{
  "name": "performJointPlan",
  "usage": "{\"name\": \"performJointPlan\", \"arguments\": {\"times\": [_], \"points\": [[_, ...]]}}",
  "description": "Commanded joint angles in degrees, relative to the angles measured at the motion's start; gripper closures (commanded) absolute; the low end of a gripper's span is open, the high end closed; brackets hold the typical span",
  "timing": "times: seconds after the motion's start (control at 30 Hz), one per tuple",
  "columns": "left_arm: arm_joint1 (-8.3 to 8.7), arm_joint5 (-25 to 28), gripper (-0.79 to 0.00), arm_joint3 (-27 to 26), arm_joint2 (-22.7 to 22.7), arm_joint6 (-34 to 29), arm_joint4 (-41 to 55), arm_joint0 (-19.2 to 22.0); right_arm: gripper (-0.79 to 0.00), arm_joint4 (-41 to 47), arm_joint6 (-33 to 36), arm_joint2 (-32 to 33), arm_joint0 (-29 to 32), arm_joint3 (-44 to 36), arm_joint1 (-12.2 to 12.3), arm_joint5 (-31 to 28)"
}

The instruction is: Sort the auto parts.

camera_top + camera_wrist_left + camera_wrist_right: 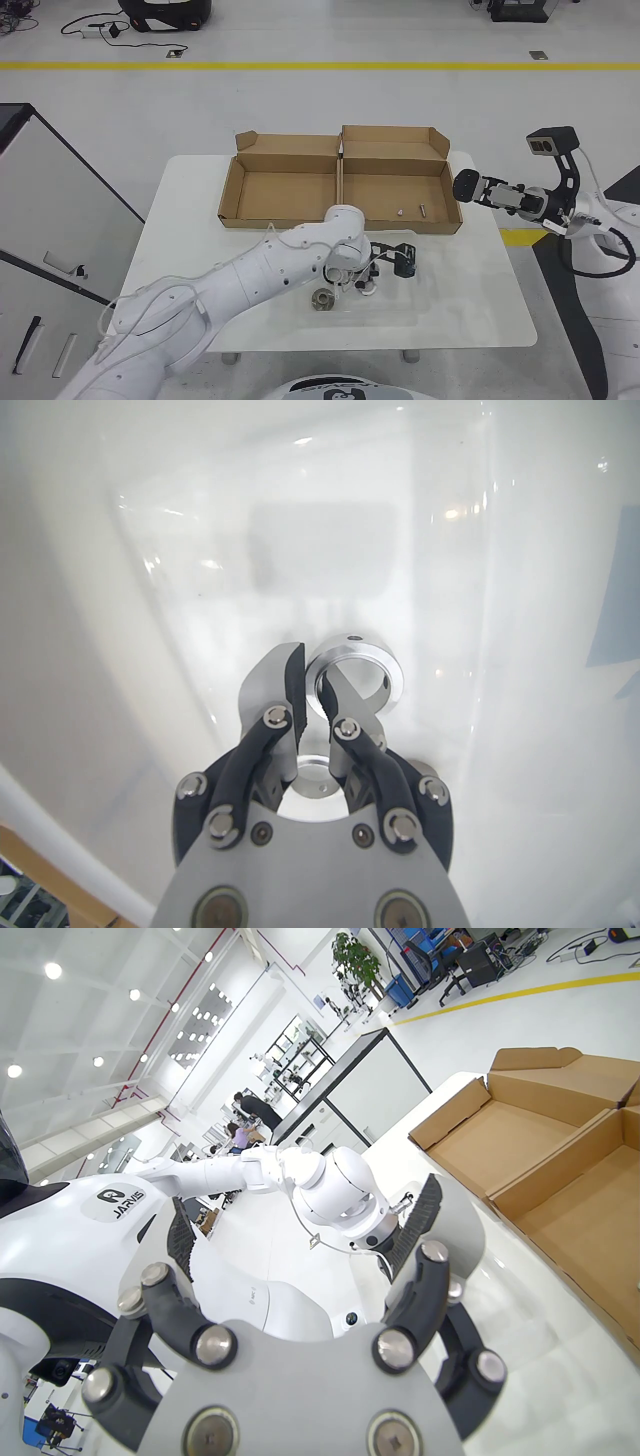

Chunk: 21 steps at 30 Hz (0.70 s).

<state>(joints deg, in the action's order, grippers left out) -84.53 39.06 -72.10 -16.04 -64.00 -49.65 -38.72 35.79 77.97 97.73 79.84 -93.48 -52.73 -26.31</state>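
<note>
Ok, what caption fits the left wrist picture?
Left jaws pinching the wall of a shiny silver metal ring.

Pale floor (400, 95), yellow line (300, 66)

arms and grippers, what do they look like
Both are glossy white with rounded joints. The left arm has thin white cables looped along it; the right arm carries a black camera at the wrist. The left gripper and right gripper each have a silver plate with screws, black link bars, and silver jaws with black ribbed pads.
</note>
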Motion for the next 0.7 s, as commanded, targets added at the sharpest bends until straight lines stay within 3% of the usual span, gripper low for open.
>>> {"name": "performJointPlan", "arguments": {"times": [0.0, 0.3, 0.67], "points": [[0.62, 1.23, 0.0, -1.43, -0.87, 0.88, -1.01, 0.29, -0.785, 0.0, 0.0, 0.0, 0.0, 0.0, 0.0, 0.0], [4.89, 5.06, 0.0, -8.07, -7.33, 4.33, -2.54, -1.37, -0.785, 0.0, 0.0, 0.0, 0.0, 0.0, 0.0, 0.0], [11.61, 6.79, 0.0, -19.46, -20.9, 8.69, -3.18, -7.54, -0.785, 0.0, 0.0, 0.0, 0.0, 0.0, 0.0, 0.0]]}}
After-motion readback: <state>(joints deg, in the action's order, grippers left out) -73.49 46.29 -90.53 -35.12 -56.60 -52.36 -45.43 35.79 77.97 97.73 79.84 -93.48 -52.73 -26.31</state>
